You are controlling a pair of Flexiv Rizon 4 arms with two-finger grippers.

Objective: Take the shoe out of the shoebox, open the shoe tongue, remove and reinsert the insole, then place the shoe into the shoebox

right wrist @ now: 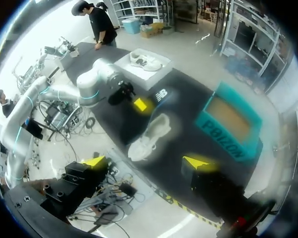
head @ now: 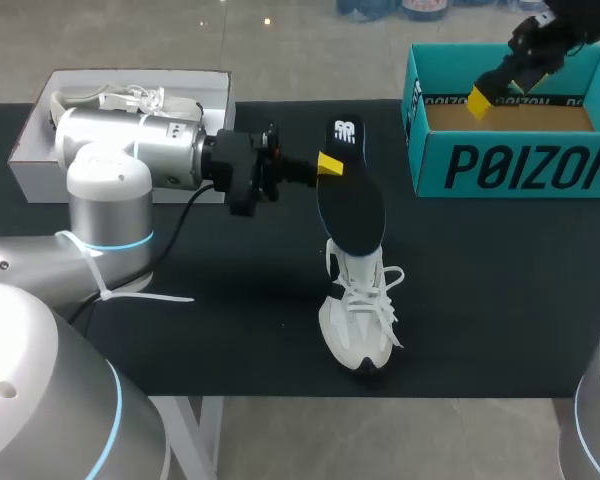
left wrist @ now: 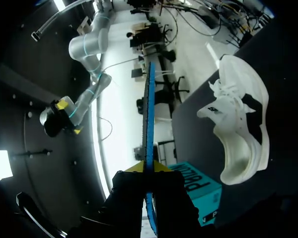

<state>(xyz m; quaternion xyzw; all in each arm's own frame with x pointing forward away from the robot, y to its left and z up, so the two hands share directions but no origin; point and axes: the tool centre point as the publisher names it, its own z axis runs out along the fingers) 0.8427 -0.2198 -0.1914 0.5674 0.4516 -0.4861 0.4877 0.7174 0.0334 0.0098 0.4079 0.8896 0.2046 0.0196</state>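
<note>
A white sneaker (head: 360,310) lies on the black table (head: 180,340), toe toward the front edge. Above its opening hangs the dark insole (head: 350,200), and my left gripper (head: 327,165) is shut on its left side edge. In the left wrist view the insole (left wrist: 149,114) runs edge-on out from between the fingers, with the sneaker (left wrist: 238,129) beside it. The teal shoebox (head: 510,165) stands open at the back right. My right gripper (head: 492,88) hovers high over it, open. From the right wrist view, its yellow fingertips (right wrist: 94,161) stand far apart, high above the sneaker (right wrist: 149,136) and the shoebox (right wrist: 228,124).
A white box (head: 40,150) holding a second white shoe (head: 120,100) sits at the back left, behind my left arm. The shoebox's lid is not seen. Bare black tabletop lies to the right of the sneaker.
</note>
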